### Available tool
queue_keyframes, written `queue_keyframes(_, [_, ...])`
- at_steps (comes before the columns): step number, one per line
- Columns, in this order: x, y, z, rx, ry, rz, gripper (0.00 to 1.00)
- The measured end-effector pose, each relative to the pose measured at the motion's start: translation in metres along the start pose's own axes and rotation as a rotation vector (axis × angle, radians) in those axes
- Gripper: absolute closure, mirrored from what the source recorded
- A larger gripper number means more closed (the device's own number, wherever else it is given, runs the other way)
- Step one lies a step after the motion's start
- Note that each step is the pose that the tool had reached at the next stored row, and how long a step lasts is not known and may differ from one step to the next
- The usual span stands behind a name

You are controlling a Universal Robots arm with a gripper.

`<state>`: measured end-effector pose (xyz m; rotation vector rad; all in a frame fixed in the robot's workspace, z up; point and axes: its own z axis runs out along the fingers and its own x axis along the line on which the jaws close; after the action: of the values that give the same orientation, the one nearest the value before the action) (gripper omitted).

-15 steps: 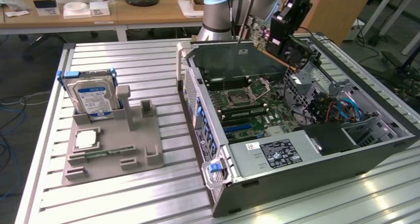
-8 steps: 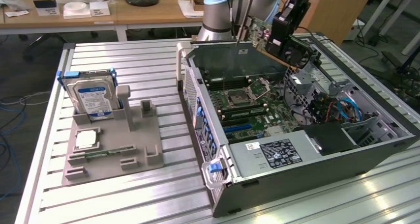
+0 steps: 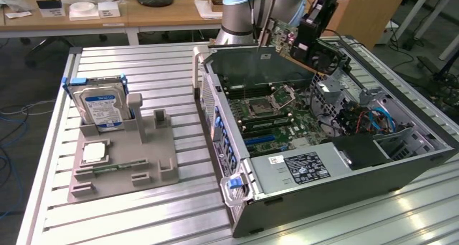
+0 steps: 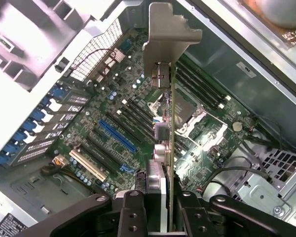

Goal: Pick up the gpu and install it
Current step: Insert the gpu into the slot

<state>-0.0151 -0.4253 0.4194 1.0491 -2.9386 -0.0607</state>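
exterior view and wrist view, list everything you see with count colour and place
gpu: one, greenish board with silver bracket, held above the open case
computer case: one, grey, lying open on the table, exterior view's right
motherboard: one, green, inside the case
expansion slot: one, blue, on the motherboard
power supply: one, silver with black label, in the case
hard drive: one, silver with blue label, upright in the holder
holder: one, grey, on the table, exterior view's left
memory stick: one, green, lying in the holder
table: one, slotted aluminium
arm: one, pale blue and grey, behind the case
gripper: one, black, shut on the gpu
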Motion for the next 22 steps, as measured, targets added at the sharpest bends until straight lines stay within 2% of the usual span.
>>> queue_keyframes(3, [0.0002,0.0000,0.0001,0.0006,0.0015,-0.034,0.72])
queue_keyframes(13, [0.0002,0.0000,0.0011,0.0019,0.0095,-0.215,0.72])
queue_keyframes(16, [-0.0001,-0.0002,0.0013,0.0029,0.0100,-0.251,0.72])
queue_keyframes(17, [-0.0001,-0.0002,0.0014,0.0073,0.0052,-0.260,0.72])
queue_keyframes(18, [-0.0002,-0.0002,0.0015,0.0141,-0.0029,-0.265,0.72])
queue_keyframes(20, [-0.0001,-0.0002,0.0015,0.0237,-0.0191,-0.275,0.72])
queue_keyframes(21, [-0.0001,-0.0002,0.0015,0.0254,-0.0273,-0.279,0.72])
queue_keyframes(22, [-0.0001,-0.0002,0.0017,0.0271,-0.0330,-0.284,0.72])
